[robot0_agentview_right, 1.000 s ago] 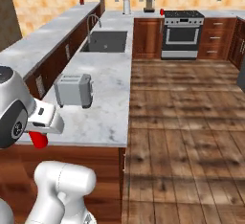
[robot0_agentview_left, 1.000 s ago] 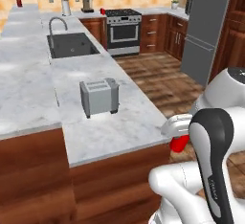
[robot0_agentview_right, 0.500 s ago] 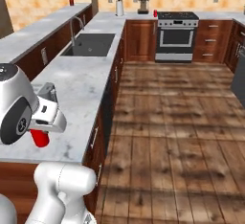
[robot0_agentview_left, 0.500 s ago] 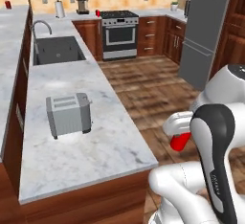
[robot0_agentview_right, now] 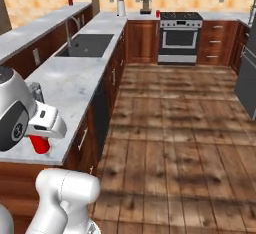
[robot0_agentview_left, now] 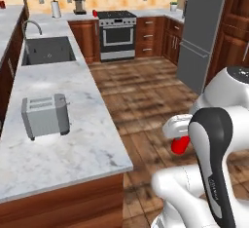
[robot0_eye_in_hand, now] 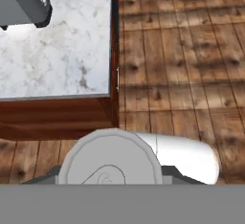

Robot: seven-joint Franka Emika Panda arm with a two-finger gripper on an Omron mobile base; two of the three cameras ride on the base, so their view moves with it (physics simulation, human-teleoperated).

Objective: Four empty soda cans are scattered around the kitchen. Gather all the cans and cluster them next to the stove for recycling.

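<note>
My gripper (robot0_agentview_left: 181, 139) is shut on a red soda can (robot0_agentview_left: 180, 146), held high over the wood floor just off the end of the marble counter. The right base view shows the same can (robot0_agentview_right: 39, 144) under the hand, and its silver-grey top (robot0_eye_in_hand: 110, 160) fills the bottom of the hand view. A second can (robot0_agentview_left: 95, 13) (robot0_agentview_right: 157, 14) stands on the far counter just left of the stove (robot0_agentview_left: 116, 15) (robot0_agentview_right: 179, 16). A third can (robot0_agentview_right: 70, 1) (robot0_agentview_left: 2, 4) sits on the raised counter at the far left.
A steel toaster (robot0_agentview_left: 46, 115) (robot0_eye_in_hand: 23, 0) stands on the marble peninsula (robot0_agentview_left: 73, 149), with the sink (robot0_agentview_left: 48, 50) (robot0_agentview_right: 88, 45) beyond it. The grey fridge (robot0_agentview_left: 204, 27) is on the right. A coffee machine (robot0_agentview_right: 145, 3) and paper towel roll (robot0_agentview_right: 120, 7) stand left of the stove. Wood floor (robot0_agentview_right: 175, 118) lies open ahead.
The whole scene has shifted because the base moved: the counter and toaster slid left and the stove came more to the centre. The can stays held in my gripper.
</note>
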